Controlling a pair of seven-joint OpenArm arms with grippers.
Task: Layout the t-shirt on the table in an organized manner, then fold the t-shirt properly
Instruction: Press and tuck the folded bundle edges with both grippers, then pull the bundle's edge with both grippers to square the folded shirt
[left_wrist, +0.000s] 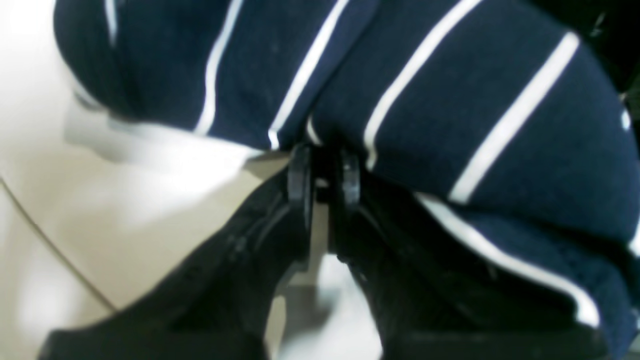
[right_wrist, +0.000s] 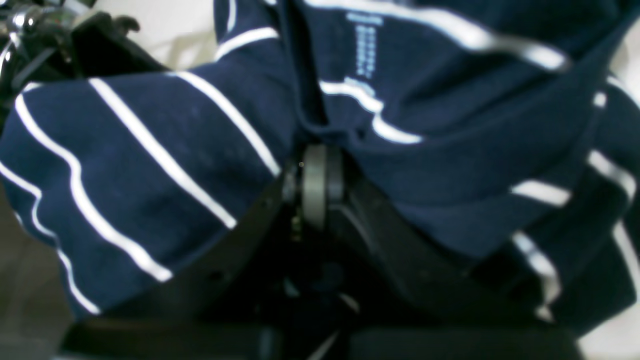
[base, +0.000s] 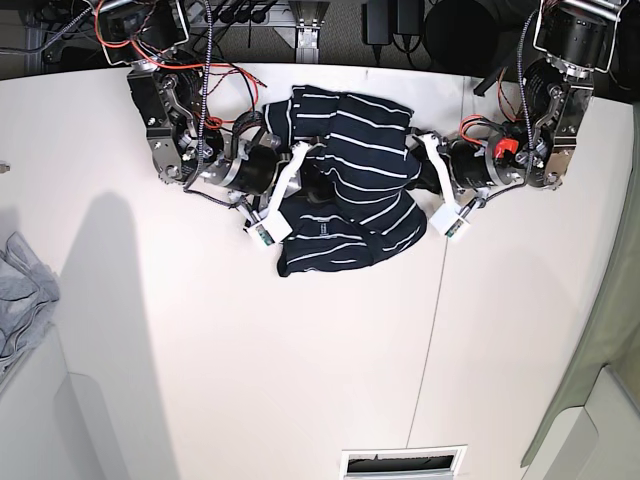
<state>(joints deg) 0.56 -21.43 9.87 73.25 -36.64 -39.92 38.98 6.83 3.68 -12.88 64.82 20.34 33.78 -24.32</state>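
The dark navy t-shirt (base: 355, 150) with thin white stripes lies bunched in a heap at the far middle of the white table (base: 250, 360), between the two arms. In the left wrist view my left gripper (left_wrist: 325, 167) is shut on a fold of the t-shirt (left_wrist: 450, 110), and the fabric billows above the fingertips. In the right wrist view my right gripper (right_wrist: 320, 167) has its pads pressed together at a gathered fold of the t-shirt (right_wrist: 150, 165). In the base view both grippers' tips are buried in the heap's edges, the left gripper (base: 420, 168) on the right and the right gripper (base: 303, 178) on the left.
A light-grey cloth (base: 22, 290) lies at the table's left edge. A thin dark seam (base: 430, 330) runs down the table right of centre. A slotted opening (base: 400, 462) sits at the near edge. Cables and arm bases (base: 160, 60) crowd the far edge.
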